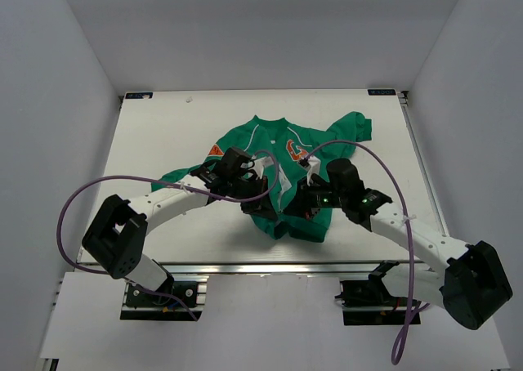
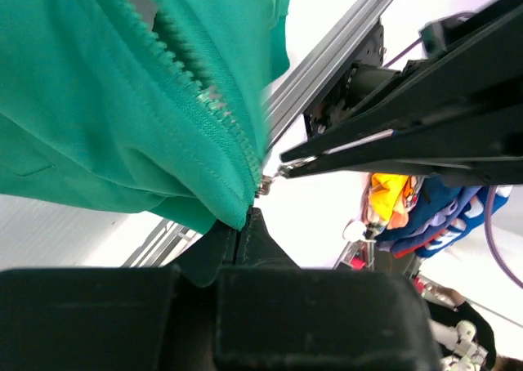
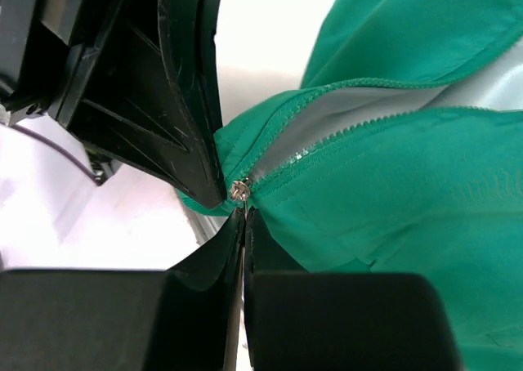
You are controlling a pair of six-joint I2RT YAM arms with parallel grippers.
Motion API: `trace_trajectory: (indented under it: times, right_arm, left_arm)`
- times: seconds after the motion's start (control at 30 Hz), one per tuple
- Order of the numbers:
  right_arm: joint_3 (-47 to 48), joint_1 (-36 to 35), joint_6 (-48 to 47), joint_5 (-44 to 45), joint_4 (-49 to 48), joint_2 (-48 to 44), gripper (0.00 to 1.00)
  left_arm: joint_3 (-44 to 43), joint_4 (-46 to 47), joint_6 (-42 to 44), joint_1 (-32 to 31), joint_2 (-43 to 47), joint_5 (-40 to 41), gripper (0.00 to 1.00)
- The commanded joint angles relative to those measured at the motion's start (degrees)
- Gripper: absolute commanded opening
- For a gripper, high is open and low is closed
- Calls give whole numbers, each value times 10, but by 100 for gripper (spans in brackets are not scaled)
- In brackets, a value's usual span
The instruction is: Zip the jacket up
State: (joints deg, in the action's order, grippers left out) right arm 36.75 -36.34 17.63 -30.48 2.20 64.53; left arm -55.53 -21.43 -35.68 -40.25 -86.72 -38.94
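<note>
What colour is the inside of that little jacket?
Pale grey-white lining inside the green jacket; the right wrist view shows it best, between the open zip edges.

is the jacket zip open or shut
Open: in the right wrist view the zip teeth on the jacket split apart from the slider, pale lining between.

the jacket (image 3: 392, 224) is matt green cloth, its small zip fitting (image 3: 239, 189) shiny metal.

The green jacket (image 1: 249, 138) lies front-up at the middle of the bench (image 1: 147, 126), collar toward the bench's far edge, sleeves spread; orange logo (image 1: 295, 149) on the chest, orange patch (image 1: 216, 150) on one sleeve; the zip (image 3: 327, 146) gapes, pale lining (image 3: 343, 118) showing; teeth meet only at the hem-end slider (image 3: 239, 189).
</note>
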Motion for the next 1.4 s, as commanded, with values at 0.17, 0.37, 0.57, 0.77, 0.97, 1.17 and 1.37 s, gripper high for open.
trace_trajectory:
  times: [0.17,0.37,0.57,0.77,0.97,1.17,1.37]
  right_arm:
    - [69,6,-42,104,36,-8,0]
    - [87,6,-44,162,-16,9,0]
    - [108,6,-52,253,-52,27,0]
    - [118,5,-58,335,-85,52,0]
    - [206,17,-95,447,-106,150,0]
    - [328,79,-93,420,-135,281,0]
    - [499,137,-90,416,-140,428,0]
  left_arm:
    - [1,-75,33,-1,6,18,0]
    - [9,-73,39,-3,5,3,0]
    - [9,-95,57,-4,0,-8,0]
    - [9,-115,71,-10,1,-13,0]
    - [52,-140,74,-11,27,-25,0]
    - [125,-86,41,-12,46,-61,0]
    - [149,-67,31,-14,45,-79,0]
